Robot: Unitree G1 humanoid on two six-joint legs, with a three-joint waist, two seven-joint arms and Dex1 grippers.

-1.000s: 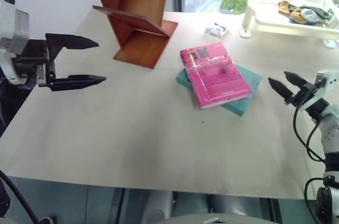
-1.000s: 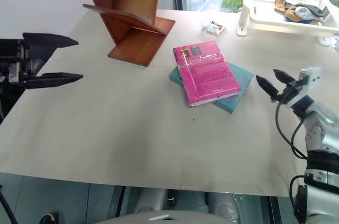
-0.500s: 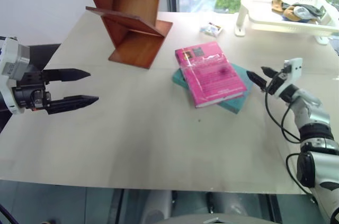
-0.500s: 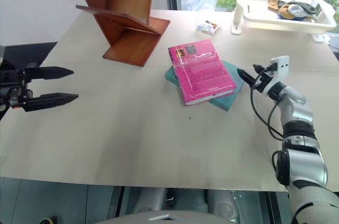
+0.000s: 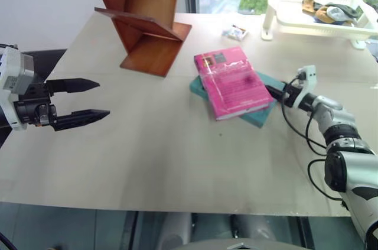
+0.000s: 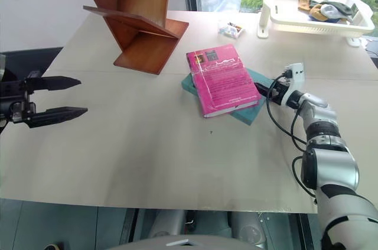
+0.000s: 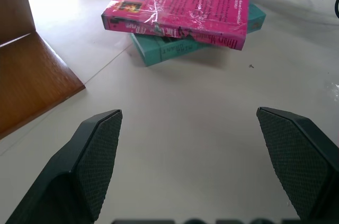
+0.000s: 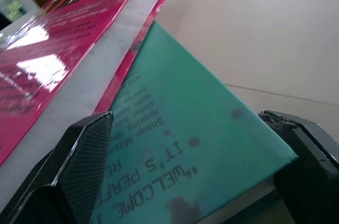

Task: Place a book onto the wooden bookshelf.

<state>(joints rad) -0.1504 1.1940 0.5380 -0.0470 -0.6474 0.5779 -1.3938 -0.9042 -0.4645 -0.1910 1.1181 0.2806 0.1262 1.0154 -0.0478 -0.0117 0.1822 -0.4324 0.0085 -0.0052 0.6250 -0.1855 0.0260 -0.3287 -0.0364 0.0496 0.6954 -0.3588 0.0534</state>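
Wooden bookshelf [image 5: 144, 19] top cut off, teal book [image 5: 263, 114] mostly hidden under the book [image 5: 231, 81], basket rack [image 5: 319, 10] contents unclear

The robot's arms were silver and white with thin black cables, and each gripper had two black pointed fingers [image 7: 98, 160] (with bumpy, dotted pads).

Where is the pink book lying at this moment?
In the left eye view the pink book lies on the teal book mid-table, right of the wooden bookshelf.
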